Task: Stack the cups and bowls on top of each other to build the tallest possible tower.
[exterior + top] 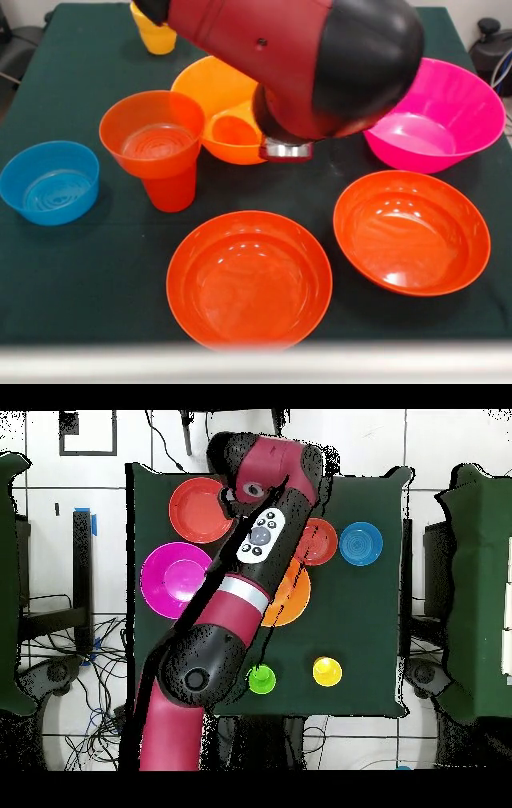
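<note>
Nearest the lens, two wide red-orange bowls (249,279) (411,232) are sitting open-side up and apart, while behind them a small red-orange bowl (152,132) is already perching on an upright red-orange cup (170,190), the only tower so far, with the blue bowl (50,182) waiting beside it. Over the large orange bowl (210,94), which is holding a small orange cup (232,130), the gripper (286,150) is hanging, probably lining up on that cup, though I cannot tell whether it is parted or closed. From above, the green cup (261,678) is showing beside the yellow cup (326,671), while the arm (235,609) is hiding most of the orange bowl and the second red-orange one; the magenta bowl (176,578) is lying clear.
</note>
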Robot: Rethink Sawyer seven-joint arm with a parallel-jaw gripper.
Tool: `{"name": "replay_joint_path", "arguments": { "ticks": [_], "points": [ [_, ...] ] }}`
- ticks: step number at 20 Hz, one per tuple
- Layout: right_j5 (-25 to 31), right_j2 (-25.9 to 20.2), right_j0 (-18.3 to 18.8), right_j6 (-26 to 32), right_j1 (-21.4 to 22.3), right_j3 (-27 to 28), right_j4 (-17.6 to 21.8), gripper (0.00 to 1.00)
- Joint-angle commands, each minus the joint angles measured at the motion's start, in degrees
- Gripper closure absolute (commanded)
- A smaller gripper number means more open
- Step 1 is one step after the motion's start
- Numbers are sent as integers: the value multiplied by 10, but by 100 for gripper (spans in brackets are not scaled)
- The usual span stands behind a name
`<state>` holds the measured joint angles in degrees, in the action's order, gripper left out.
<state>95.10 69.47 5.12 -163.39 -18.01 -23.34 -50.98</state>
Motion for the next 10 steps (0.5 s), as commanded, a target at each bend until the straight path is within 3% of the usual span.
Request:
{"name": "replay_joint_path", "arguments": {
  "ticks": [1,6,10],
  "points": [
    [26,-23,33,23,-12,11,61,0],
    [8,-14,38,36,-15,17,83,0],
    [-9,-21,33,12,-16,9,85,0]
  ]
}}
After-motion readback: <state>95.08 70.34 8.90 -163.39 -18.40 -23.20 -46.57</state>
